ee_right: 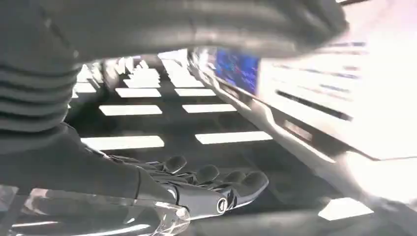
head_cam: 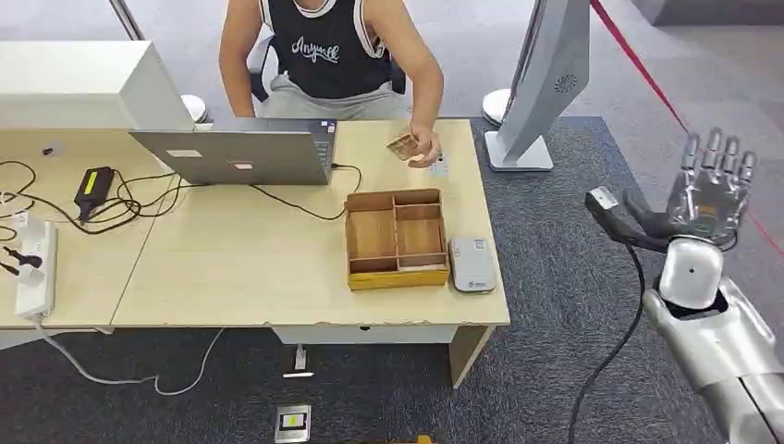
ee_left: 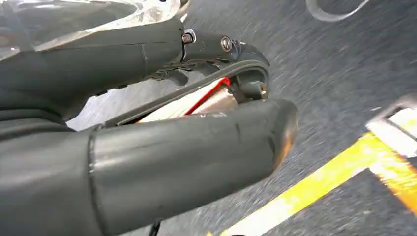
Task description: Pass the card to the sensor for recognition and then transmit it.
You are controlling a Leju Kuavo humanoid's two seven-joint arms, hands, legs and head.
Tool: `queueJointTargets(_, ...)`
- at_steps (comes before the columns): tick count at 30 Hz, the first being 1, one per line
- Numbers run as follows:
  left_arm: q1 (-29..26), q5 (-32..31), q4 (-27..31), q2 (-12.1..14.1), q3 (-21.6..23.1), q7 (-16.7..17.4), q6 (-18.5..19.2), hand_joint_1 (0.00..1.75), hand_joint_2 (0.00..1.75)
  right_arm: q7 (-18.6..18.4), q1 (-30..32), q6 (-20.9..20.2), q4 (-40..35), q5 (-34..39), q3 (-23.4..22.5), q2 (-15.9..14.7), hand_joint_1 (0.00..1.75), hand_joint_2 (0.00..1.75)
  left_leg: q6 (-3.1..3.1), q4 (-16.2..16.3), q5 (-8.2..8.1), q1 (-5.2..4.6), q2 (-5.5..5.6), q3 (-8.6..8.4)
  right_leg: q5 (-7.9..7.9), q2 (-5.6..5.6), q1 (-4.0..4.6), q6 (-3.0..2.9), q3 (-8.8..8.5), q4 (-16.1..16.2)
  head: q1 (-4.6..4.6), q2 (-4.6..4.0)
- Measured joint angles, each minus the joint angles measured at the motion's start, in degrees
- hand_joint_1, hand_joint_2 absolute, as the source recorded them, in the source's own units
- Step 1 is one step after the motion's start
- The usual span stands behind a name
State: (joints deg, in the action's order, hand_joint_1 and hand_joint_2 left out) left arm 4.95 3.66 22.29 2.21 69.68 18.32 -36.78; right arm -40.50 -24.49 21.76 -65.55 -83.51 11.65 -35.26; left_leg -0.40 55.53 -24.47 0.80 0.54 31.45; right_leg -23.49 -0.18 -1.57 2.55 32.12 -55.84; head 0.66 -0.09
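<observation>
Head view: my right hand (head_cam: 710,190) is raised well right of the desk (head_cam: 231,268), fingers apart, empty. Card (head_cam: 403,146) is in a person's hand (head_cam: 423,148) behind the wooden tray (head_cam: 396,238); sensor (head_cam: 471,264) just right of the tray. L wrist view: left hand (ee_left: 147,147) too close, can't tell its state. R wrist view: fingers (ee_right: 206,174) spread.

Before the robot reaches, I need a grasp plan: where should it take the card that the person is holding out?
Probably by the card's free edge, the one facing away from the person's hand, coming from the robot's side of the table. It is thin and held above the tabletop, so a thumb-and-finger pinch suits.
</observation>
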Motion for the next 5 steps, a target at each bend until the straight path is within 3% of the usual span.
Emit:
queueJointTargets(3, 0.1, 1.5, 0.0, 0.0, 0.0, 0.0, -0.3, 0.0, 0.0, 0.0, 3.1, 8.9, 3.7, 2.4, -6.1, 1.1, 0.0, 1.75, 0.0, 0.0, 0.0, 0.04, -0.09, -0.03, -0.02, 0.01, 0.04, -0.02, 0.02, 0.0, -0.09, 0.0)
queueJointTargets(5, 0.2, 2.1, 0.0, -0.2, 0.0, 0.4, -0.4, 0.0, 0.0, 0.0, 5.5, 12.8, 7.1, 3.5, -10.3, 2.4, 0.0, 1.75, 0.0, 0.0, 0.0, 0.05, -0.07, -0.03, -0.03, -0.01, 0.04, -0.03, 0.01, 0.0, -0.09, 0.0)
